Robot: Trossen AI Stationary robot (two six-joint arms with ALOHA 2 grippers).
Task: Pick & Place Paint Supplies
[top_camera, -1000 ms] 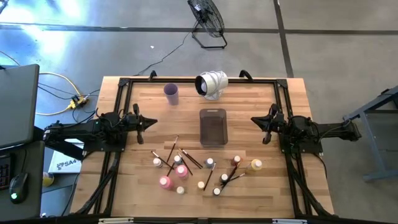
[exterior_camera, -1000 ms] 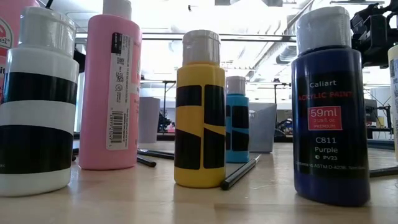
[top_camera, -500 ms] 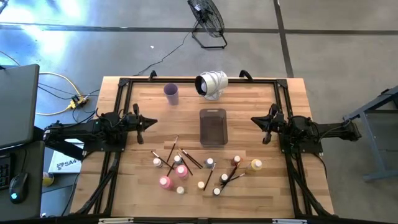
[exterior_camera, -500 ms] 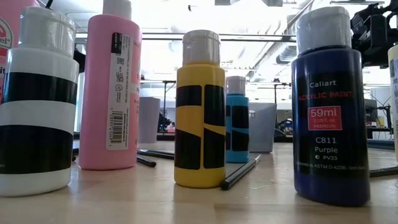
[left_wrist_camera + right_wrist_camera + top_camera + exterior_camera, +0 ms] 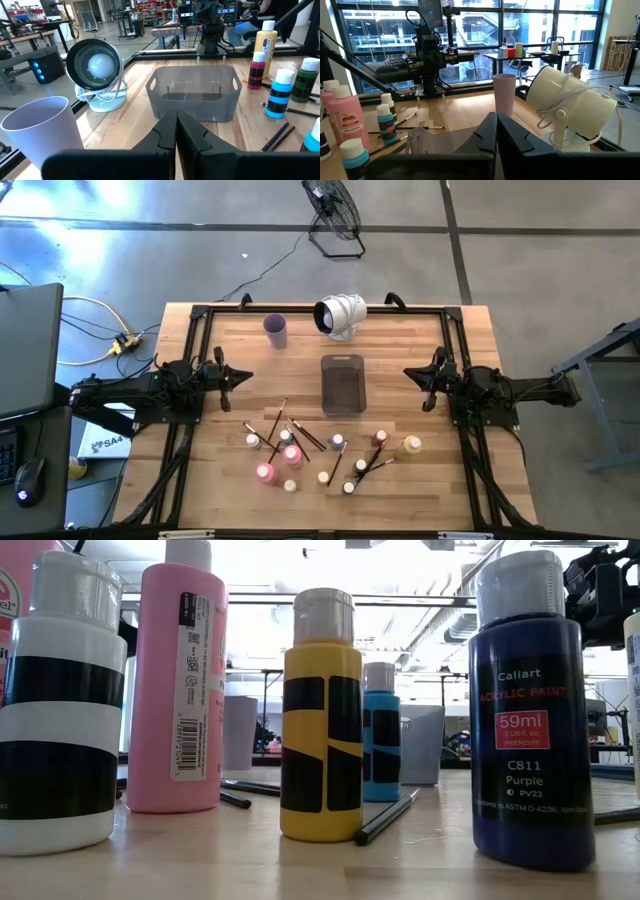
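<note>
Several small paint bottles (image 5: 292,456) stand upright on the near half of the wooden table, among them a pink one (image 5: 265,472) and an orange-yellow one (image 5: 411,445). Thin paintbrushes (image 5: 277,418) lie flat between them. In the low view a yellow bottle (image 5: 321,720) and a purple one (image 5: 531,720) stand close up. My left gripper (image 5: 248,376) rests shut at the table's left side, level, well clear of the bottles. My right gripper (image 5: 408,373) rests shut at the right side, also clear. Their shut fingers show in the left wrist view (image 5: 176,131) and the right wrist view (image 5: 497,131).
A clear grey tray (image 5: 342,385) stands at the table's middle, between the two grippers. A lilac cup (image 5: 275,330) and a white lamp (image 5: 341,315) stand near the far edge. A black frame (image 5: 200,315) runs around the table.
</note>
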